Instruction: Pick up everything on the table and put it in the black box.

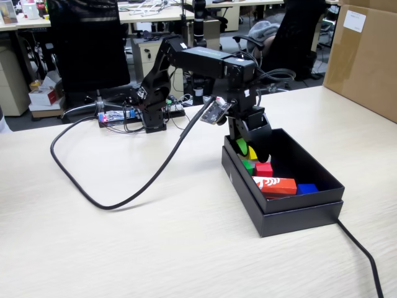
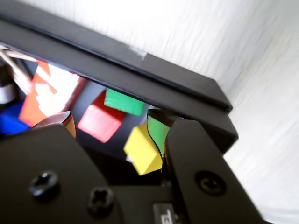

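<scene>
While fingers (image 2: 119,140) gape, black box (image 1: 322,197) holds red (image 1: 263,168), green (image 1: 249,165), yellow cubes (image 2: 143,150).

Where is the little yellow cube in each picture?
Fixed view: the yellow cube peeks out just under the gripper, at the far end of the black box.
Wrist view: the yellow cube is low in the middle, beside the gripper's green pad.
Shared landmark: the red cube sits nearby.
</scene>
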